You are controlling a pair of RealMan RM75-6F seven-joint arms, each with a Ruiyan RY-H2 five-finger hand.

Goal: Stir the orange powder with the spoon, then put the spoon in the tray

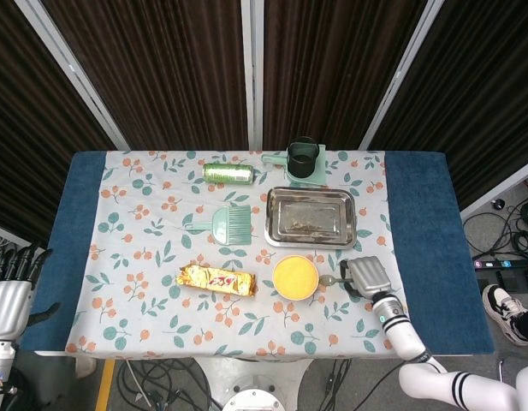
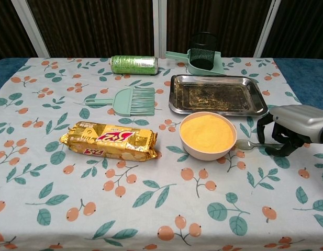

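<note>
chest view shows the right hand (image 2: 293, 128) low over the bench (image 2: 151, 209) at the right side, its dark fingers (image 2: 263, 130) curled down around the handle of the spoon (image 2: 246, 145). the spoon lies flat on the floral cloth, its bowl just beside the rim of the bowl of orange powder (image 2: 207, 134), its handle running under the hand. whether the fingers actually clamp the handle or only arch over it, i cannot tell; the spoon looks to be resting on the cloth.

the tray (image 2: 218, 94), a metal one with a stained bottom, sits just behind the bowl of orange powder and nearly touches it. behind the tray stands a black mesh cup (image 2: 203, 50) on a green dustpan (image 2: 198, 58). a green can (image 2: 134, 64) lies on its side to the left of that, and a green brush (image 2: 124, 101) lies flat left of the tray. a gold snack packet (image 2: 110, 140) lies left of the bowl, near the front.

in the head view the left hand (image 1: 14, 282) hangs off the left edge of the bench, well apart from everything on it, fingers pointing up and spread, holding nothing.
</note>
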